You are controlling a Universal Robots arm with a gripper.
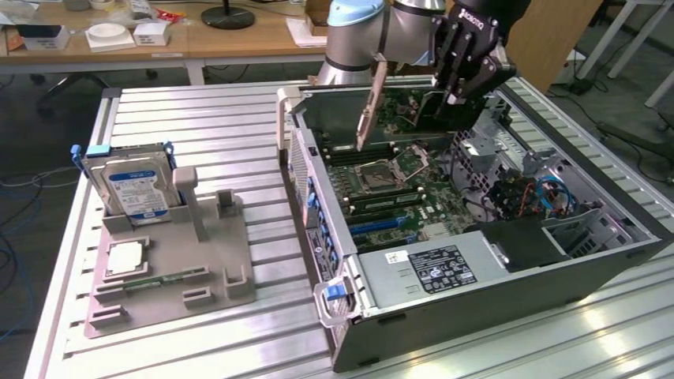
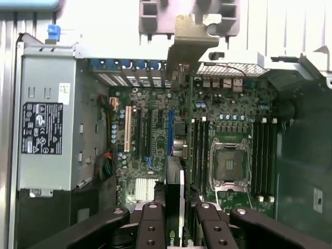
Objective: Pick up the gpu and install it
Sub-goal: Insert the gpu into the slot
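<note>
My gripper (image 1: 460,93) hangs over the back part of the open computer case (image 1: 316,197), shut on the gpu (image 1: 416,110). The card is dark, stands on edge and hangs above the motherboard (image 1: 392,183); its pale metal end strip (image 1: 368,106) points toward the exterior view's left. In the wrist view the gpu (image 2: 175,199) runs edge-on between my two black fingers (image 2: 151,228), and its bracket (image 2: 193,35) reaches past the case's rear wall. Beneath it lie the expansion slots, one white (image 2: 127,129) and one blue (image 2: 170,132). The card touches no slot.
The power supply (image 1: 437,268) fills the case's near end, with cables (image 1: 532,197) on the exterior view's right. A grey holder tray (image 1: 211,272) beside the case carries a silver hard drive (image 1: 132,185), a processor chip (image 1: 125,257) and a green memory stick (image 1: 163,278). A processor socket (image 2: 228,163) sits mid-board.
</note>
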